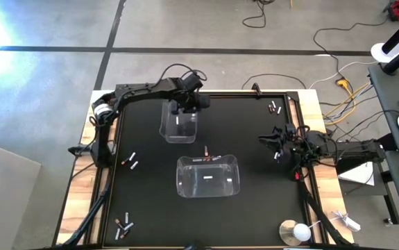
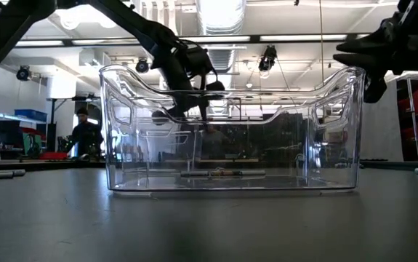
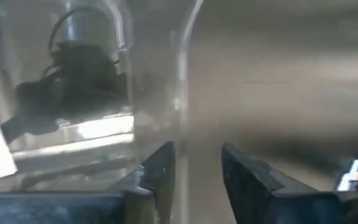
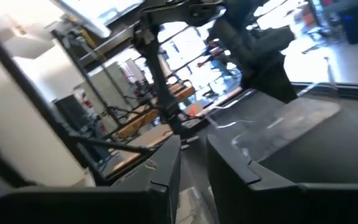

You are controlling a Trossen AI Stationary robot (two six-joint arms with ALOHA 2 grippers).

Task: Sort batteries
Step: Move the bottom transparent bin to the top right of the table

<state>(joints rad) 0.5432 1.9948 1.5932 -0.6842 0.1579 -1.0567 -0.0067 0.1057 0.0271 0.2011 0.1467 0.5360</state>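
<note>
Two clear plastic bins (image 1: 208, 176) sit on the black worktop (image 1: 150, 201). Left gripper (image 1: 184, 111), jaws part-open and empty, hovers over the far bin, seemingly mid-drop; next needs another loose battery (image 1: 132, 157). Right gripper (image 1: 277, 141) jaws: open and empty.

Sitting on the black worktop (image 1: 150, 201): 2 clear plastic bins, a larger one (image 1: 208, 176) near the middle and a smaller one (image 1: 178, 123) farther back. Lying at the worktop's near right corner: a round white-topped metal disc (image 1: 297, 232). Standing in the room beyond, seen low: a person (image 2: 85, 133).
</note>
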